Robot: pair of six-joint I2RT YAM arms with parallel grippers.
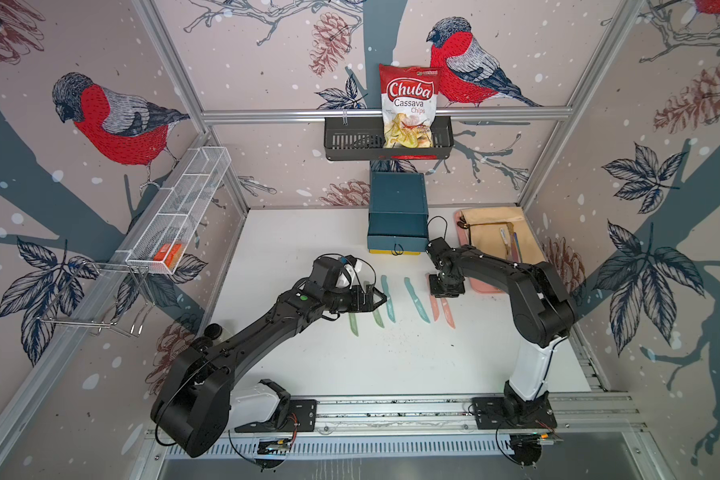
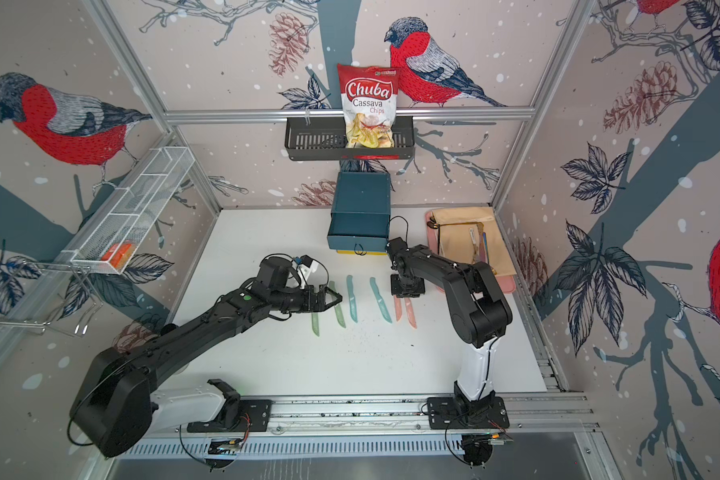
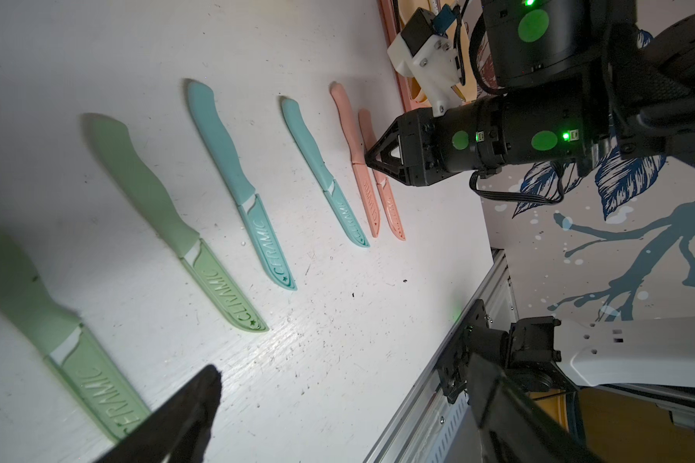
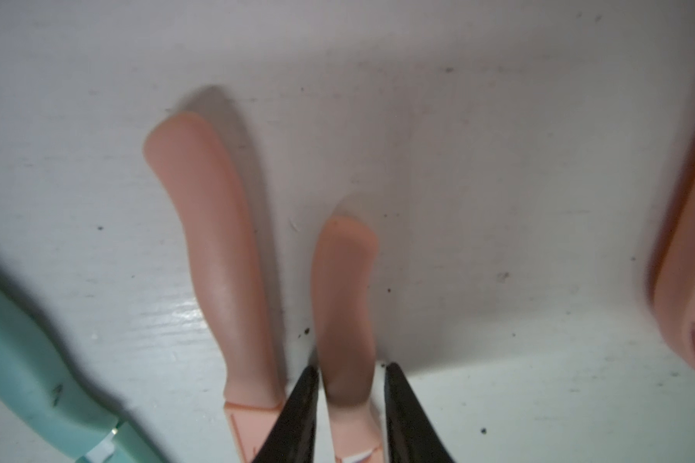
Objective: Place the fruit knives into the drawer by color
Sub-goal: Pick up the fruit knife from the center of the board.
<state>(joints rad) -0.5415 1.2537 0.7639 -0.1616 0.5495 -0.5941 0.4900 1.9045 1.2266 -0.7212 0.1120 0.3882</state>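
Pink knife (image 4: 344,288): your right pincer (image 4: 352,371) is closing on its handle. Lift straight, sparing the twin (image 4: 217,260) at 9 o'clock. Left pincer (image 1: 379,300) gapes apart.

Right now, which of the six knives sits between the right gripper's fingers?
The salmon pink knife nearer the pink tray: the right gripper straddles its handle; its twin lies just outside.

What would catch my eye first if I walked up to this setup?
Probably the painted birds on the walls, then the red chip bag standing in a black basket on the back wall. On the white table, six pastel knives lie in a row, and the jaws of the right arm straddle a pink knife.
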